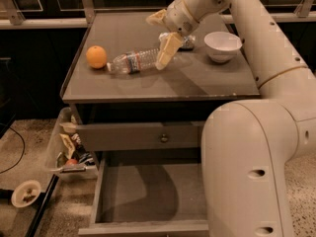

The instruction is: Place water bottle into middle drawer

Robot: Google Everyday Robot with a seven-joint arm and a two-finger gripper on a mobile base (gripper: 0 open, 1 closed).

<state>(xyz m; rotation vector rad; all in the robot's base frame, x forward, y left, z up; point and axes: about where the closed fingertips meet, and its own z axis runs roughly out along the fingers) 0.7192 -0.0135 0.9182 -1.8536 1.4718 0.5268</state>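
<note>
The water bottle (134, 61) lies on its side on the grey cabinet top (123, 88), cap end toward an orange (96, 57). My gripper (157, 39) hangs over the bottle's right end and is open. One finger (167, 51) points down just beside the bottle's base, and the other (156, 18) sits farther back. The gripper holds nothing. The middle drawer (143, 194) is pulled out below, its flat grey base bare. My arm's big white links cover its right side.
A white bowl (223, 44) stands at the right of the top. A silvery foil packet (186, 41) lies behind the gripper. A shut drawer front with a round knob (163, 138) sits above the open drawer. A cluttered plastic bin (66, 149) stands on the floor at the left.
</note>
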